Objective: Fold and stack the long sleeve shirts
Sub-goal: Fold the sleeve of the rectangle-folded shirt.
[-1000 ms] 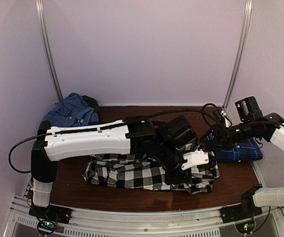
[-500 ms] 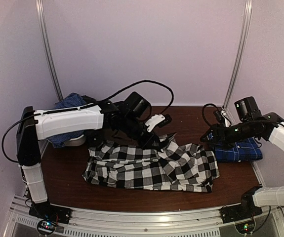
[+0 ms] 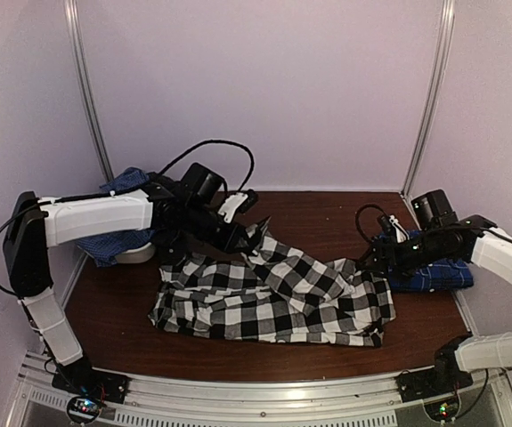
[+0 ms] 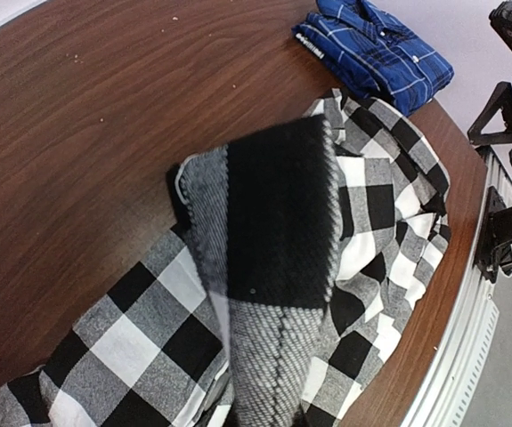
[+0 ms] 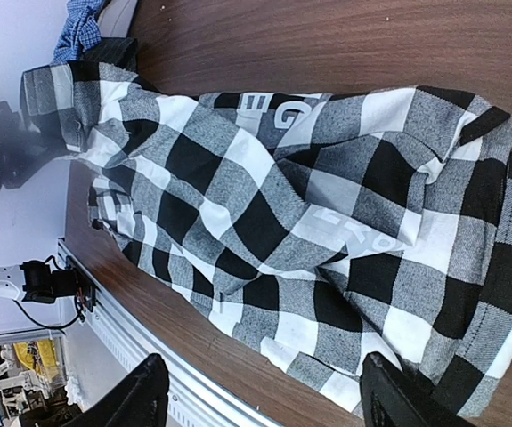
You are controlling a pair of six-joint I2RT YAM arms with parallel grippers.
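From above, we see the black-and-white check shirt (image 3: 278, 307) spread loosely and wrinkled across the middle of the brown table (image 3: 327, 209). The left hand (image 3: 247, 234) reaches in from the left side and is closed on a fold at the shirt's far edge, holding it up off the table in a small peak. The right hand (image 3: 369, 262) sits low at the shirt's right end, just beside the folded blue shirt (image 3: 435, 272), which lies near the table's right edge. At the back left a crumpled blue cloth (image 3: 117, 189) shows behind the left arm (image 3: 95, 218), with a white rounded object (image 3: 135, 255) below it. In the left wrist view, the pinched fold hangs close to the lens, large and blurred, and hides the fingers. The rest of the check shirt trails down onto the wood, and the folded blue shirt lies beyond it, collar and white buttons upward, right up against the check shirt. In the right wrist view, the two fingers (image 5: 149, 396) stand wide apart at the bottom edge, open and holding nothing. The check shirt stretches away ahead of them, its near end lying between them in the view. We cannot tell whether they touch it.
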